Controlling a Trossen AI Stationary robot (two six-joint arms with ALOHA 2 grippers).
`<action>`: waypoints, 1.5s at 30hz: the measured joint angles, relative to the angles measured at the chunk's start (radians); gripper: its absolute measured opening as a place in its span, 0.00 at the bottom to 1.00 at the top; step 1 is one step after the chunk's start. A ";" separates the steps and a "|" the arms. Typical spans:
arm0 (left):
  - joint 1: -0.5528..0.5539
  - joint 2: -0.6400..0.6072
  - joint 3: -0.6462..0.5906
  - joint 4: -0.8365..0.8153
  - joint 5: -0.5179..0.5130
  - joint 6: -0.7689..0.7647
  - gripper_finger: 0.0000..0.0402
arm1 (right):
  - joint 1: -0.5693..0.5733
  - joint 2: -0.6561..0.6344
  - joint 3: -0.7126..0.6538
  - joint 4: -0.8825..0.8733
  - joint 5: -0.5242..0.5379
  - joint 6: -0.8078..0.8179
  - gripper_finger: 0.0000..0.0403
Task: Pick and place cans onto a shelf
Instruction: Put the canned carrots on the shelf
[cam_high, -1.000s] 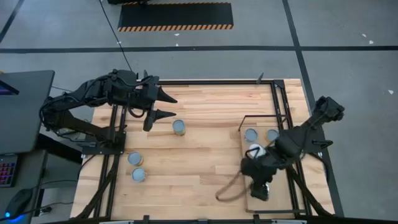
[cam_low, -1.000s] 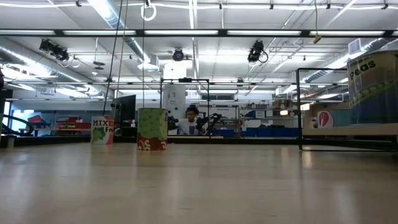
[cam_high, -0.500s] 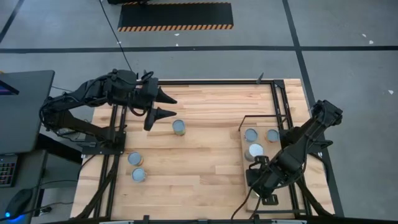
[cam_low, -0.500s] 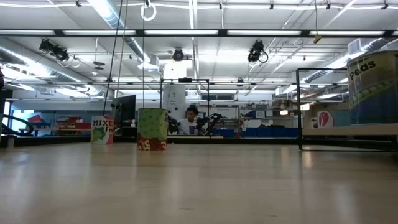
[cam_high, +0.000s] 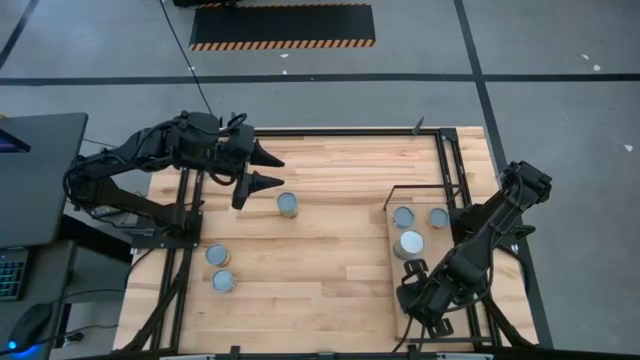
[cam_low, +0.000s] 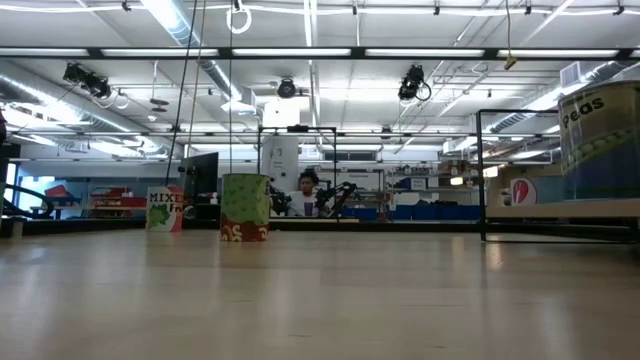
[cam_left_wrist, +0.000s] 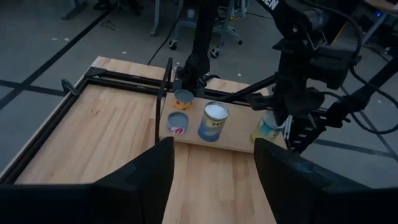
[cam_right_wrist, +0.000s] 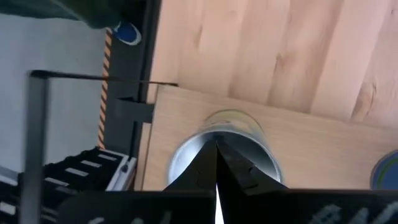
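Note:
The shelf (cam_high: 397, 264) is a pale board in a black frame at the table's right. Three cans (cam_high: 404, 216) (cam_high: 438, 216) (cam_high: 410, 243) stand upright on its far half. A fourth can (cam_left_wrist: 267, 129), with a silver top (cam_right_wrist: 186, 163), stands on the shelf nearer the near edge. My right gripper (cam_right_wrist: 216, 149) is shut right above it and hides it in the high view (cam_high: 422, 303). Three more cans (cam_high: 288, 204) (cam_high: 217, 254) (cam_high: 223, 281) stand on the tabletop at the left. My left gripper (cam_high: 270, 170) hangs open over the table's far left, holding nothing. My right gripper's shut fingertips (cam_right_wrist: 219, 157) point down over the can's silver top (cam_right_wrist: 186, 163). I cannot tell whether they touch it. The can stands upright on the shelf.
Black frame rails run along the table's left side (cam_high: 180, 260) and around the shelf (cam_high: 462, 200). Bare tabletop (cam_high: 330, 260) lies between the left cans and the shelf. In the low view two cans (cam_low: 245, 207) (cam_low: 165, 210) stand far off and a large one (cam_low: 600, 140) stands close at the right.
My right gripper has gone along the shelf toward the table's near edge, away from the can in the shelf's middle, whose top now shows in full. My left arm has kept still.

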 joint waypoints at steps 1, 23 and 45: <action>0.000 0.000 0.000 0.000 0.000 0.000 0.56 | 0.000 0.000 -0.008 0.001 -0.001 0.000 0.01; 0.000 0.000 0.000 -0.001 0.000 -0.042 0.56 | -0.014 -0.123 -0.041 -0.464 0.133 0.251 0.01; 0.000 0.000 0.000 -0.001 0.000 -0.042 0.56 | -0.002 -0.134 -0.039 -0.327 -0.044 0.386 0.00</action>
